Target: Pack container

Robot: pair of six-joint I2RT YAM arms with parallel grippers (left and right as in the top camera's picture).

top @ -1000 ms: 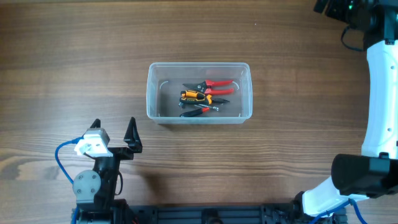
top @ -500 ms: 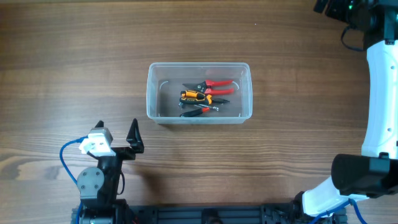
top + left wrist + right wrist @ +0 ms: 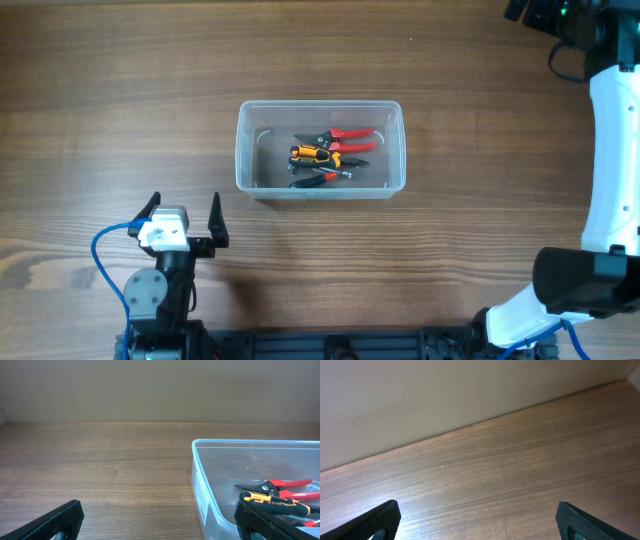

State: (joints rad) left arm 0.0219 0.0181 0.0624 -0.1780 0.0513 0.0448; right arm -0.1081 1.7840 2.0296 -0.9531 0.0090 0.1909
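From overhead, the container (image 3: 244,150) is sitting in the middle of the table (image 3: 120,80), with red pruners (image 3: 350,133), an orange tool (image 3: 312,154) and a dark tool (image 3: 322,177) lying bunched in its middle; no loose item is showing on the wood; the left gripper (image 3: 184,204) is hovering by the near edge, left of the container and well apart from it, jaws spread wide and empty; the right arm (image 3: 610,150) is reaching to the far right corner. In the left wrist view, the container's near left corner is filling the right side, and the left fingertips are framing bare wood and that corner. In the right wrist view, the right gripper (image 3: 477,522) is gaping wide over bare wood, gripping nothing. Packing is looking finished or close to it; the step in hand is probably parking; doing it well is meaning keeping both open jaws clear of the rim, moving away from the container rather than across it, so nothing is nudging the light tub.
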